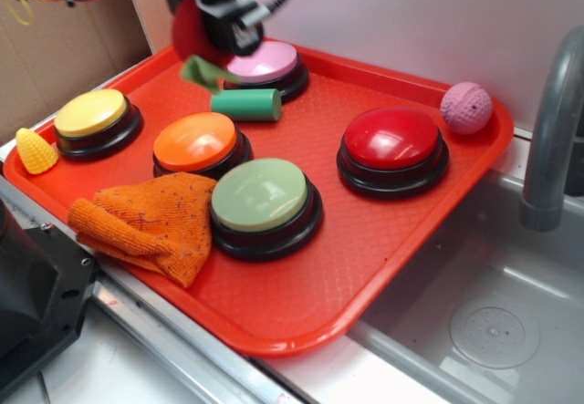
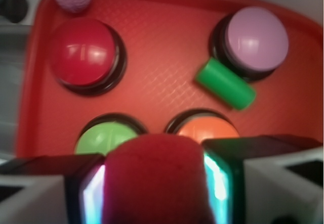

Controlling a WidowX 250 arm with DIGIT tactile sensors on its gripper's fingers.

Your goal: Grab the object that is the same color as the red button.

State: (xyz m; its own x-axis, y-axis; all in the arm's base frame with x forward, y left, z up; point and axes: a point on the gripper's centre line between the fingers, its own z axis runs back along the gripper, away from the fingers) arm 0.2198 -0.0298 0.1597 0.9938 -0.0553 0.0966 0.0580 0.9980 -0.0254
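My gripper (image 1: 203, 35) hangs above the back of the red tray (image 1: 301, 322), shut on the fuzzy red plush strawberry (image 1: 188, 28). Its green leaf (image 1: 203, 72) dangles below, close to the pink button (image 1: 265, 62). In the wrist view the strawberry (image 2: 157, 178) fills the space between my two fingers (image 2: 86, 188), held well above the tray. The glossy red dome button (image 1: 392, 139) on its black base sits at the tray's right, and shows in the wrist view (image 2: 82, 52) at upper left.
On the tray: a green cylinder (image 1: 246, 104), an orange button (image 1: 195, 141), a light green button (image 1: 260, 194), a yellow button (image 1: 91, 113), an orange cloth (image 1: 151, 222), a pink textured ball (image 1: 466, 107). A yellow corn toy (image 1: 35, 150) lies on it at its left edge. Sink and faucet (image 1: 552, 130) stand right.
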